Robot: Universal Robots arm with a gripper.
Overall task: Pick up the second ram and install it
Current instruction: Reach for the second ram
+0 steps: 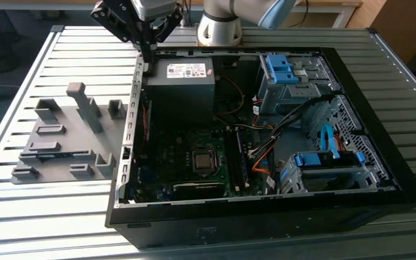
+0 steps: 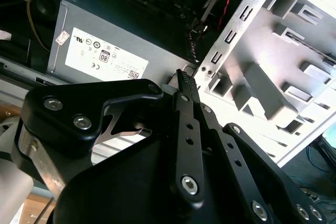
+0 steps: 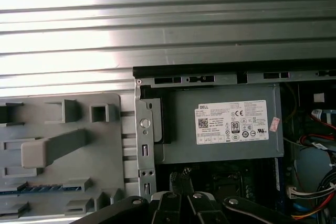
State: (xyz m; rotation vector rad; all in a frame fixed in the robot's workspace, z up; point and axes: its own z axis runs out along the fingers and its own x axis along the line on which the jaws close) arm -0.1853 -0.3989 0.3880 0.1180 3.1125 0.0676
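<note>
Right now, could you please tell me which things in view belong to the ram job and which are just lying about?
Belong to the job:
second ram, lying in the grey fixture
gripper, shut and empty, beside the power supply
motherboard

Just lying about:
power supply
blue drive cage
cables

I see my gripper (image 2: 186,80), jaws pressed together, poised at the case wall (image 2: 227,45) between the power supply (image 2: 105,30) and the grey fixture (image 2: 265,85).
</note>
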